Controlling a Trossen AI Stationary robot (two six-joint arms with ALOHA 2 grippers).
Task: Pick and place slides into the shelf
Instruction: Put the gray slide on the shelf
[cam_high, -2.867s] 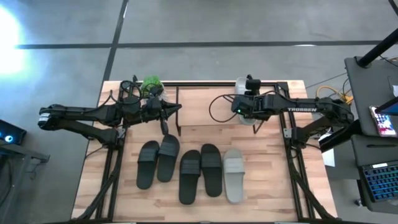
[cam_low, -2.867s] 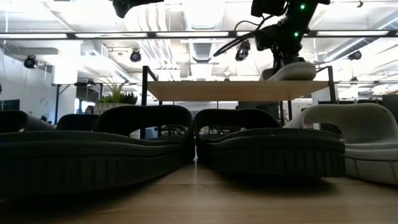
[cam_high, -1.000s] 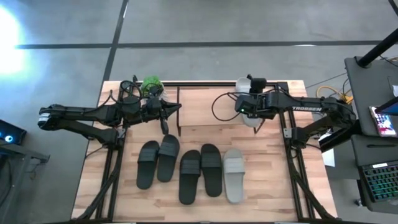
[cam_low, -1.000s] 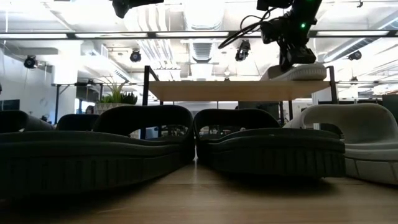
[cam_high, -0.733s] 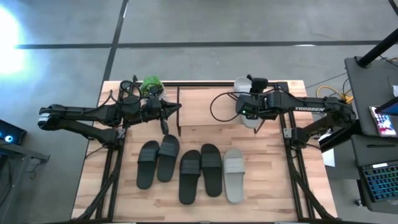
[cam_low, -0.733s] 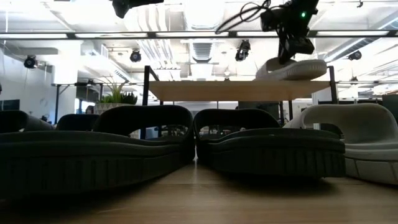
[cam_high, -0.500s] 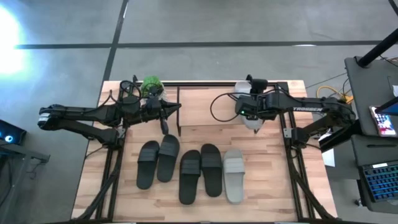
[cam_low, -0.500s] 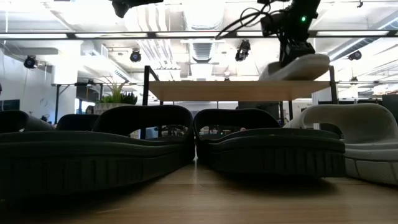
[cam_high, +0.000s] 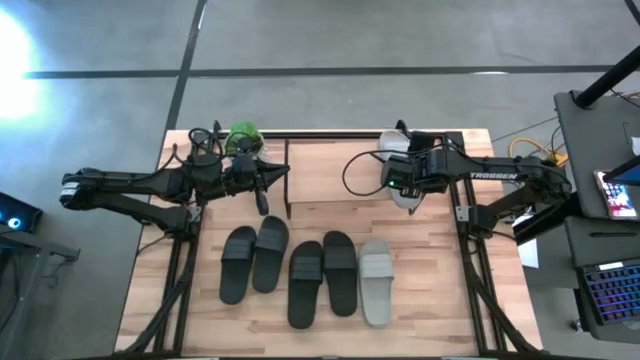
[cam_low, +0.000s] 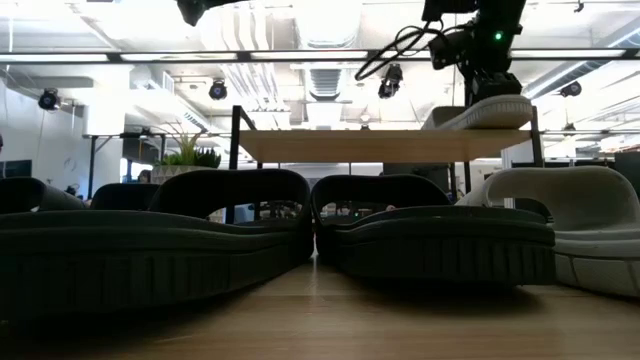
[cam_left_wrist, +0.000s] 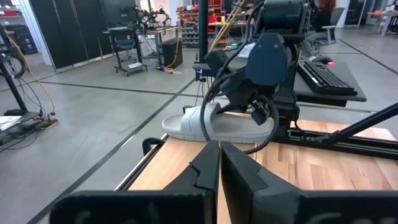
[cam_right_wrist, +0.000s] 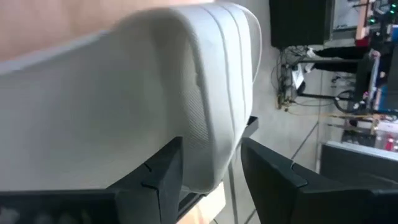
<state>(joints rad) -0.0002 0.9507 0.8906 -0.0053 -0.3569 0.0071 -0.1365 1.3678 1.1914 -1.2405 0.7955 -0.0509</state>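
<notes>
**Grey slide on the shelf top, fingers parted around it**

At the right gripper (cam_right_wrist: 211, 146): partway open, one dark finger on either side of the light grey slide (cam_right_wrist: 124, 93). A sliver of gap visible between one finger and the slide's edge. On the other side, hard to say whether touching or just beside. No firm clamp to be seen.

In the low view, that slide (cam_low: 490, 112) flat on the wooden board of the shelf (cam_low: 380, 145), near its right end, directly beneath the right gripper (cam_low: 490, 85).

At the left gripper (cam_left_wrist: 214, 146): fully closed, fingers pressed together, nothing between them. Parked over the shelf's left end, well apart from the slide.

Counted from above:
- Six slides in all.
- Four black ones (cam_high: 238, 263) on the table in front of the shelf:, (cam_high: 271, 252), (cam_high: 305, 283), (cam_high: 340, 272), side by side in two pairs.
- One grey slide on the table (cam_high: 375, 280), just beside the rightmost black one.
- One grey slide up on the shelf (cam_high: 393, 148).
- One shelf (cam_high: 320, 170), two arms.

Hidden or unclear:
- Shelved slide largely covered by the right arm in the high view; only its ends showing.
- Leftmost black slides cut off at the edge of the low view.
- A green object (cam_high: 243, 135) by the left arm, too small to identify.
</notes>
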